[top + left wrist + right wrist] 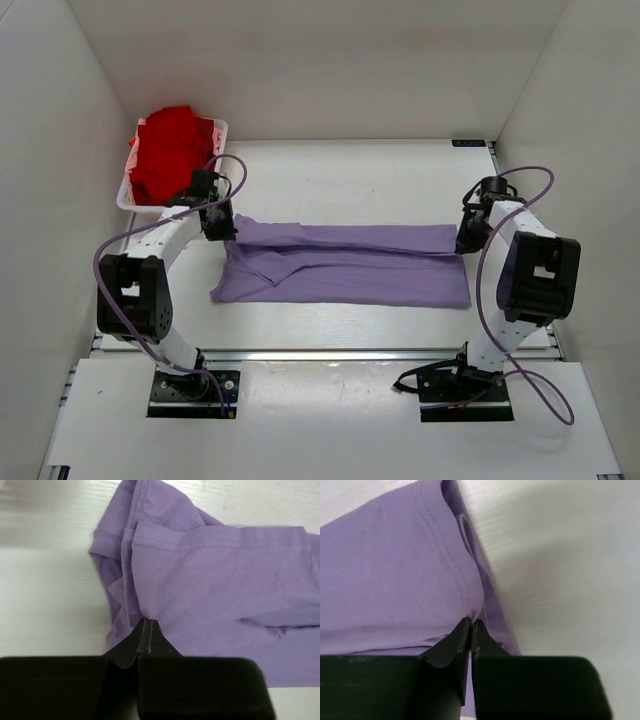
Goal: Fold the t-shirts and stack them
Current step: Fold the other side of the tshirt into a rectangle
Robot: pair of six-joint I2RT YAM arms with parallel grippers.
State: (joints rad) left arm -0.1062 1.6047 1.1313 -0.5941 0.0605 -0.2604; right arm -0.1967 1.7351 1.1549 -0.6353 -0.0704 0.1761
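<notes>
Black fingers of the left gripper (149, 622) fill the near edge of the left wrist view, pressed together with only a sliver of the lavender shirt (215, 575) pinched between their tips, at a folded hem on the garment's left end. Beyond that arm, at the far left, the red shirt (168, 155) lies bunched in the white tray (124, 200), not yet folded.

Across the middle of the table (340, 175) the lavender shirt lies as a long band running left to right, its far edge doubled over toward the near side. At its right end the right gripper (471, 622) is likewise closed on a thin nip of cloth at a stitched hem.

Both holds look shallow, so I judge the main risk to be slipping: if either arm lifts or pulls faster than the other, the fabric could slide out and the fold collapse. On the left, several layers bunch near the tips, and the grip may have caught only one of them, leaving the rest behind. Uneven travel would skew the band.

No brand or print shows on either shirt. A small dark label (470, 143) sits at the table's far right edge, too small to read.
</notes>
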